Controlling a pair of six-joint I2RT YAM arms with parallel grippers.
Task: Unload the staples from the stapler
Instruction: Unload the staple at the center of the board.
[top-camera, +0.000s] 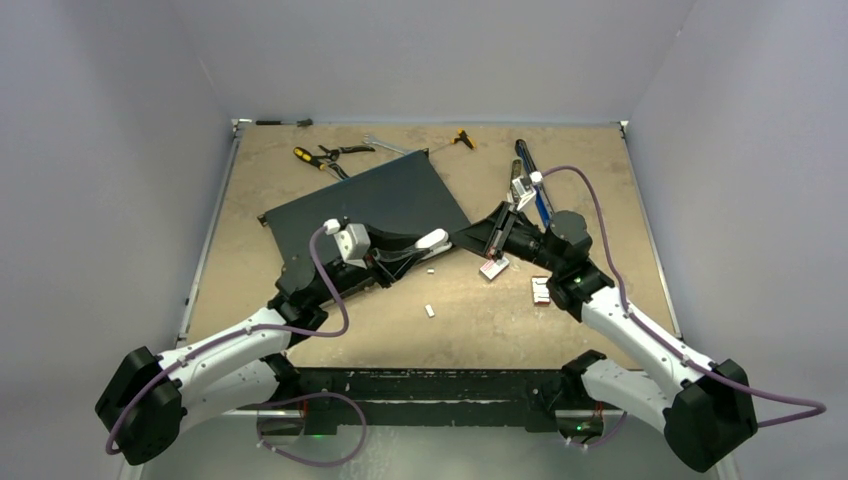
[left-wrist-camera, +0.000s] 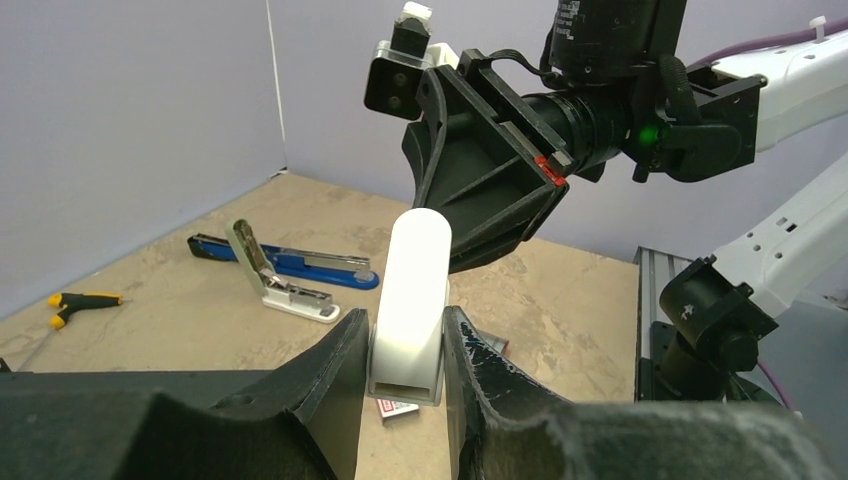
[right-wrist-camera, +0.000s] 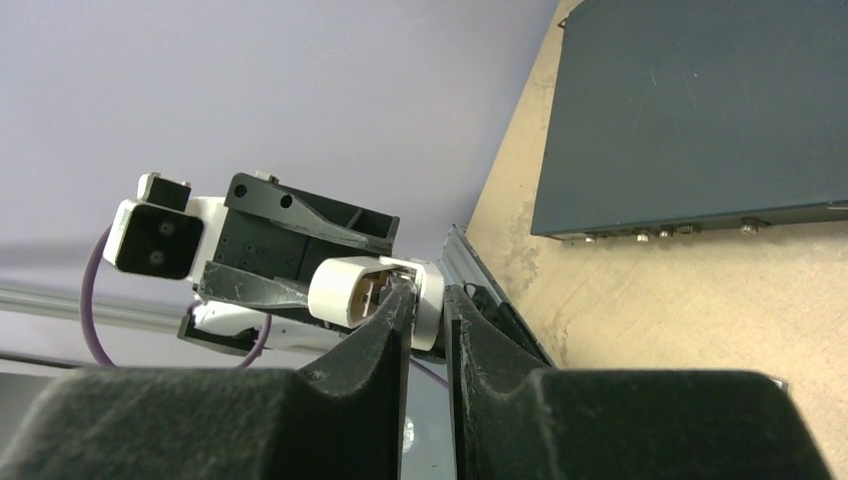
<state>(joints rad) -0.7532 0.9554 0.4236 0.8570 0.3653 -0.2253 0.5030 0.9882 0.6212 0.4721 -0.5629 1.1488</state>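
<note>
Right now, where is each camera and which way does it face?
Top external: above and behind, looking down on the table; left arm and right arm show.
Left wrist: faces the right gripper; its own left gripper clamps the white stapler.
Right wrist: faces the left gripper; its own fingers show.
Shared: the white stapler.

The left end effector (left-wrist-camera: 405, 352) clamps a white stapler (left-wrist-camera: 416, 275) roughly level, the right end effector (left-wrist-camera: 480, 195) just behind its far end.

- Smooth, glossy white plastic on the white stapler (left-wrist-camera: 418, 290).
- Matt, faintly grainy black plastic on the left gripper (left-wrist-camera: 405, 345).
- Bright bare metal and glossy blue shell on the blue stapler (left-wrist-camera: 320, 265) beyond the white stapler.
- Matt, mottled sandy counter (left-wrist-camera: 560, 290).
</note>
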